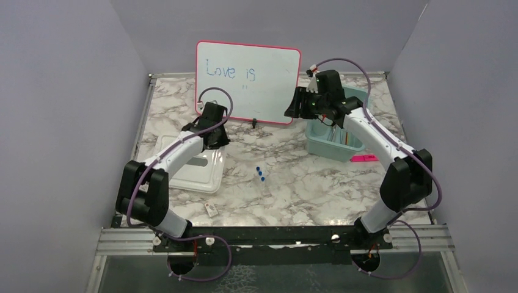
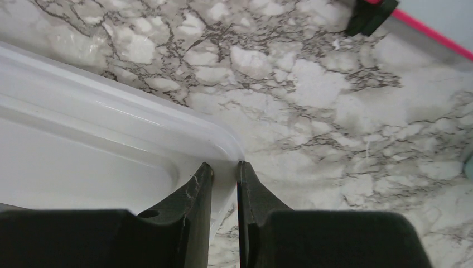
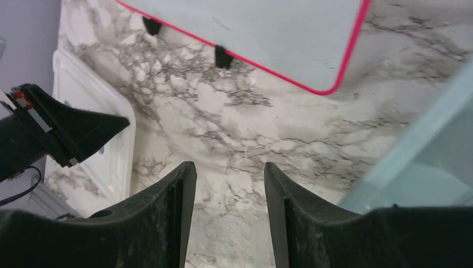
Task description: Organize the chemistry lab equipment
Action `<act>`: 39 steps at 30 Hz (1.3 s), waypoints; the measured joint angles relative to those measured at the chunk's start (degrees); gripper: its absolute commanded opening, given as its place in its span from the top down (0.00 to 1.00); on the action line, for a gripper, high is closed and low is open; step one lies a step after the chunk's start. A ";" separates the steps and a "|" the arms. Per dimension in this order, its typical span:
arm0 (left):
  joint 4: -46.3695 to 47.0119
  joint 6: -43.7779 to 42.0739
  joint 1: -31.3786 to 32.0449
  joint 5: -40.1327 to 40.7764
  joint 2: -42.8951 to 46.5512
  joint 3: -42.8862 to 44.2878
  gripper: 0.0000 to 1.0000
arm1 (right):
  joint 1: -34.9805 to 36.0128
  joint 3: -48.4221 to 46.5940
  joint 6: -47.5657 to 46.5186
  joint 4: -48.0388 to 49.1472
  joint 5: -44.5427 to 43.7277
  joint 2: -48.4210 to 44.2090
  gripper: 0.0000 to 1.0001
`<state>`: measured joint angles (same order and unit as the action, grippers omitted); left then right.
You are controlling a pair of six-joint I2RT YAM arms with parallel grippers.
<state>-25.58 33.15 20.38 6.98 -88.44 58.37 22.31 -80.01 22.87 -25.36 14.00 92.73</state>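
Note:
My left gripper (image 2: 223, 164) is shut on the corner rim of a white lid (image 2: 83, 139) that lies on the marble at the left (image 1: 198, 174). My right gripper (image 3: 230, 166) hangs open over bare marble with nothing between its fingers, just left of the teal bin (image 1: 333, 145) and in front of the whiteboard. A clear rack with blue-capped tubes (image 1: 261, 175) stands mid-table, apart from both grippers. A small white item (image 1: 211, 209) lies near the front edge. Thin tool handles show inside the bin; the other equipment is out of view.
The pink-framed whiteboard (image 1: 247, 79) stands on black feet at the back. A pink marker (image 1: 364, 158) lies right of the bin. The left arm's wrist (image 3: 56, 134) shows at the left of the right wrist view, over the lid.

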 measured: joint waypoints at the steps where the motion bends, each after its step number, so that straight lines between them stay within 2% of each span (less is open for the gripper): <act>1: 0.61 -0.04 0.00 -0.17 1.18 -0.07 0.98 | 0.81 -0.72 -0.09 0.00 0.72 0.70 0.45; 7: 5.09 -0.63 0.00 -1.46 8.59 -3.32 0.98 | 7.61 -5.18 1.57 1.14 7.30 7.13 0.37; 16: 9.27 -1.46 0.00 -4.20 15.52 -9.38 0.98 | 16.11 -18.60 8.94 2.19 12.52 22.10 0.32; 24: 11.41 -2.21 0.00 -6.64 20.87 -13.53 0.99 | 17.40 -30.93 14.73 2.84 15.96 34.75 0.32; 33: 12.74 -3.69 0.00 -9.79 23.85 -15.98 0.98 | 20.94 -35.89 16.68 2.97 23.30 41.55 0.32; 36: 12.70 -4.15 0.00 -11.10 23.96 -16.13 0.98 | 21.75 -35.93 17.66 3.58 25.33 42.29 0.34; 39: 12.70 -4.85 0.02 -12.50 24.15 -16.35 0.98 | 22.12 -36.24 18.40 4.37 26.88 43.19 0.46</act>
<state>-12.88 28.29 20.40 -5.52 -64.29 42.02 44.42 -116.25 41.28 -20.99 40.88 135.92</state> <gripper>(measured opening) 0.211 0.641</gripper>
